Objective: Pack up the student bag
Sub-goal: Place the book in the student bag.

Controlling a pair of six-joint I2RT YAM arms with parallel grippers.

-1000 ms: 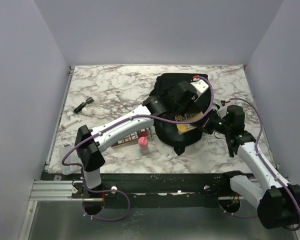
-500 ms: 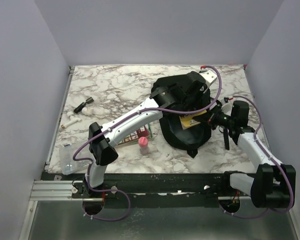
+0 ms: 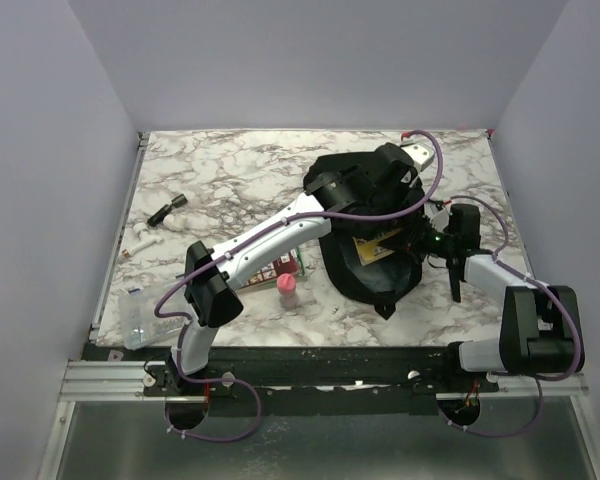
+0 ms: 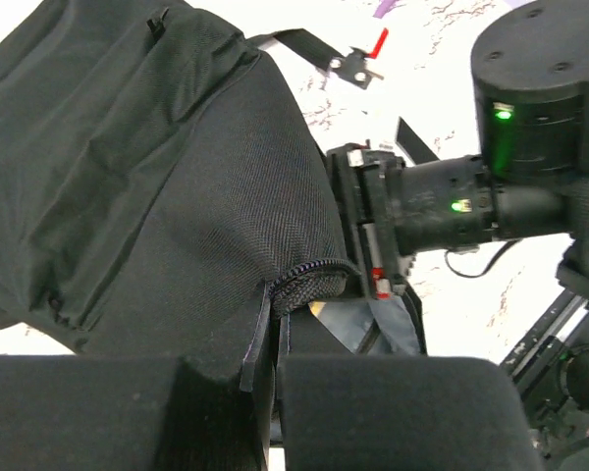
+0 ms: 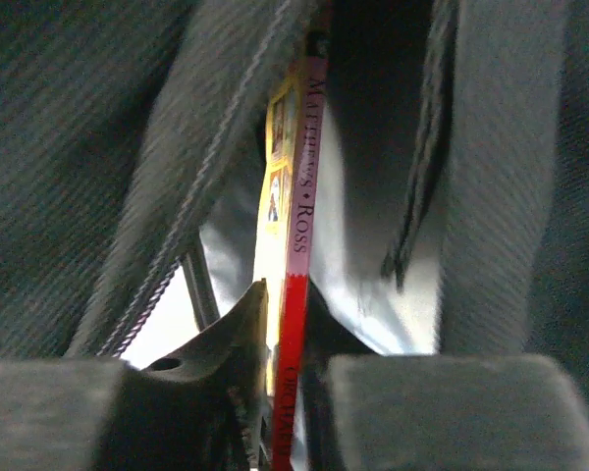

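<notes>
Partly inside student bag (image 3: 365, 275): book (image 5: 299, 235)

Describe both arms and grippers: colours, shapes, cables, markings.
The left arm and right arm share white link shells, black joint housings and a looping purple cable each. Both grippers are black; the left gripper has blocky matte fingers. Green lights glow on the right wrist.

Black student bag (image 3: 365, 270), mouth open, table centre-right
</notes>
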